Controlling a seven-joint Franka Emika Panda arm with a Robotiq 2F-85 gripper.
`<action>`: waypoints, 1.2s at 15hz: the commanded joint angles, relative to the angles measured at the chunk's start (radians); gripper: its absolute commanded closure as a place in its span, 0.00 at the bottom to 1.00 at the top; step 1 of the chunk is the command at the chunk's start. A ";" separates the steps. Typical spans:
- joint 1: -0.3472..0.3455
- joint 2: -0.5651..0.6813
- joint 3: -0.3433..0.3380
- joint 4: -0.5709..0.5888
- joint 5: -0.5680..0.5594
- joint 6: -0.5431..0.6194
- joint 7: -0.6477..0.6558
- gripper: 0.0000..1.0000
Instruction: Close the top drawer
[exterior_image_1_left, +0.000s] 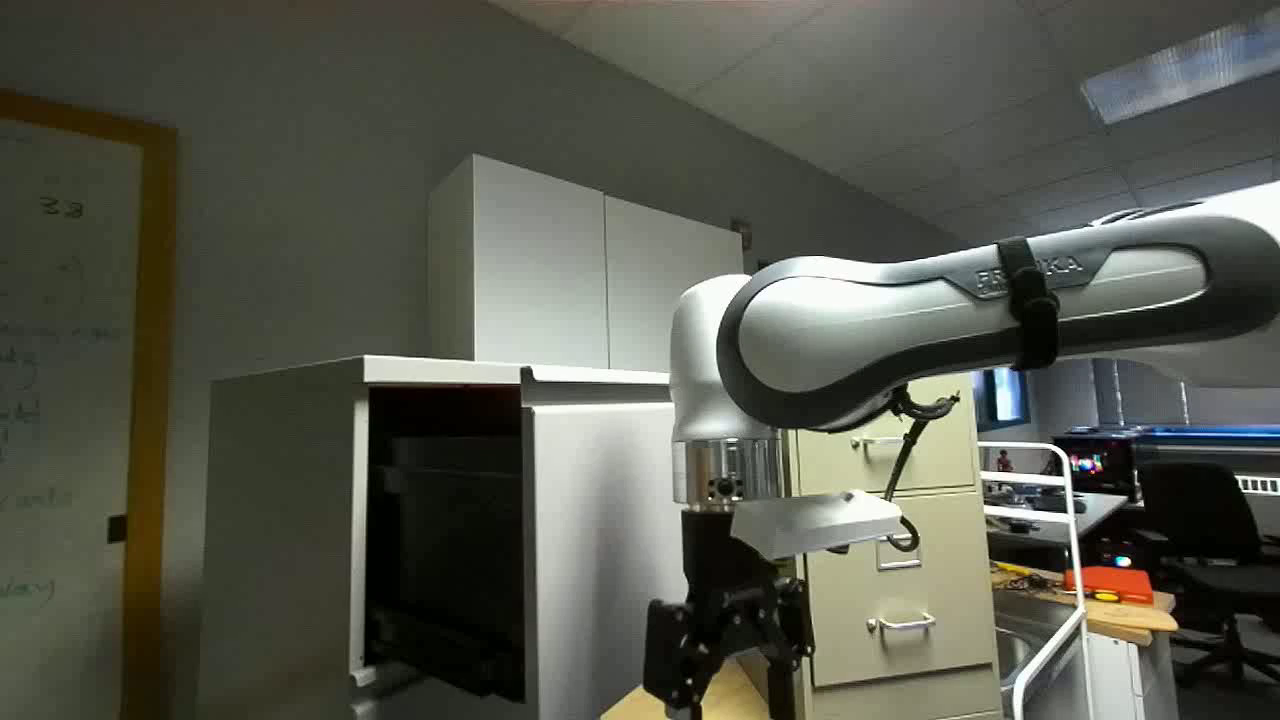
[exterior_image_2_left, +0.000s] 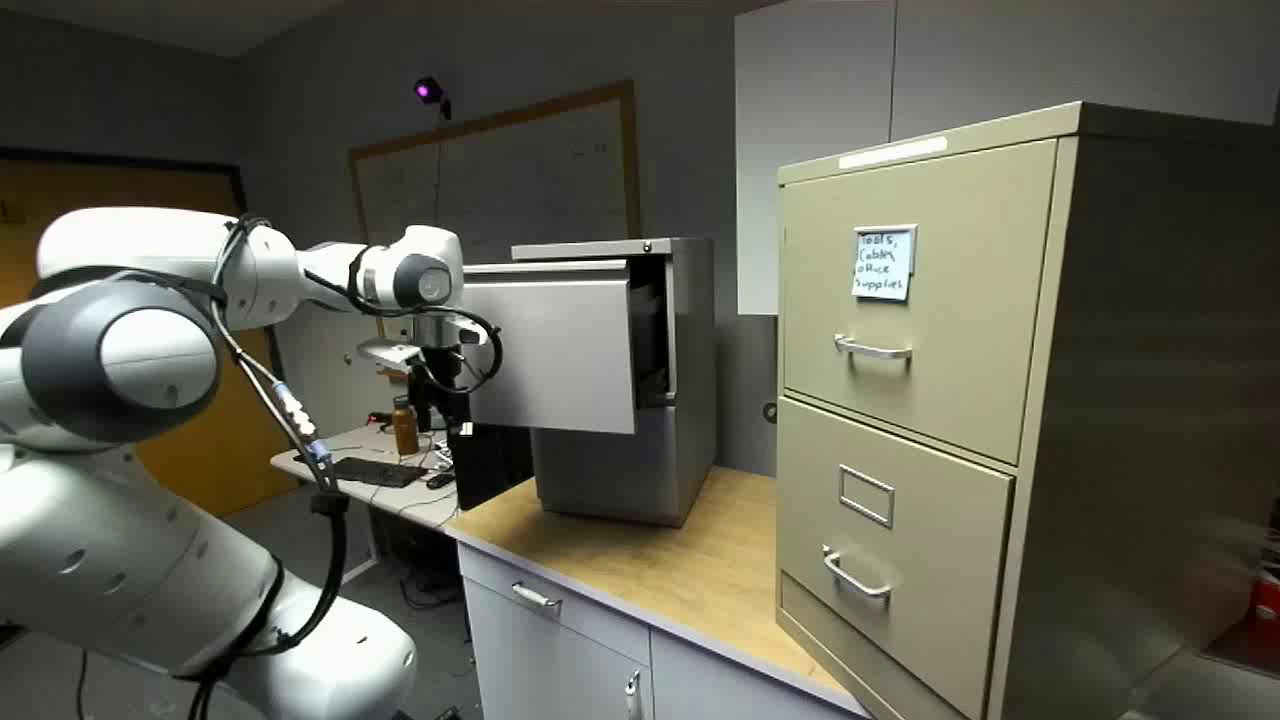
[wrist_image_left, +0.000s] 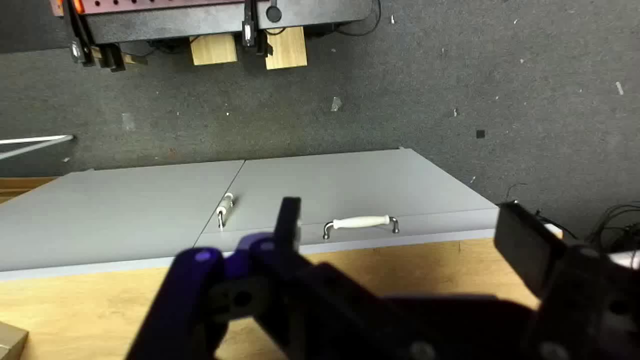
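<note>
In an exterior view: top drawer (exterior_image_1_left: 605, 540) extended from grey cabinet (exterior_image_1_left: 280, 540), dark inner side exposed; hand (exterior_image_1_left: 728, 680) spread wide near its front, contact unconfirmed. Step, as I judge: positioning for push. Next move: press front squarely inward.

In an exterior view: lower drawer (exterior_image_2_left: 608, 468) closed beneath, grey cabinet on worktop (exterior_image_2_left: 620, 548).

Wrist view alone confirms: nothing between fingers (wrist_image_left: 527, 250); top drawer not identifiable.

The arm (exterior_image_1_left: 880, 335) is white, with dark grey rings (exterior_image_2_left: 60, 360) around the joints (exterior_image_2_left: 160, 355). A black strap (exterior_image_1_left: 1028, 305) crosses the lettering (exterior_image_1_left: 992, 283), FR to its left, KA to its right. At left in an exterior view, cables (exterior_image_2_left: 337, 545) run through white and blue connectors (exterior_image_2_left: 293, 408). Beneath a silver collar (exterior_image_1_left: 710, 465), the black gripper (exterior_image_1_left: 732, 695) has blocky fingers (wrist_image_left: 525, 245).
</note>
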 joint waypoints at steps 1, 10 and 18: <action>-0.001 0.001 0.001 0.004 0.000 -0.001 0.000 0.00; -0.001 0.001 0.001 0.004 0.000 0.000 0.000 0.00; -0.002 0.002 0.000 0.000 0.001 0.016 -0.002 0.00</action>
